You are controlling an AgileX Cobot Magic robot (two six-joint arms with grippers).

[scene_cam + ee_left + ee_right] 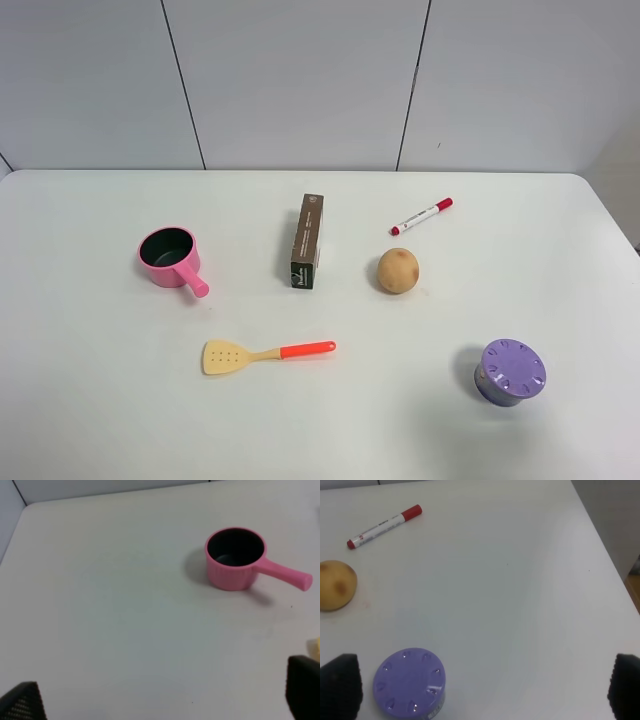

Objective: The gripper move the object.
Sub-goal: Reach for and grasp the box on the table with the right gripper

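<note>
From high up, neither claw is showing; the carton (307, 242) is lying mid-table, untouched, so the approach is not yet starting. The left wrist is showing the left claw (161, 696) gaping open, a pink pot (235, 558) ahead of it, no carton. The right wrist is showing the right claw (482, 686) gaping too, a purple jar (410, 682) beside one finger. Next, one claw is probably needing to straddle the carton's narrow width.

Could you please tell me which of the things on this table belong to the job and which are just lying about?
Job: brown carton.
Lying about: pink pot, spatula, potato, red-capped marker, purple container.
</note>
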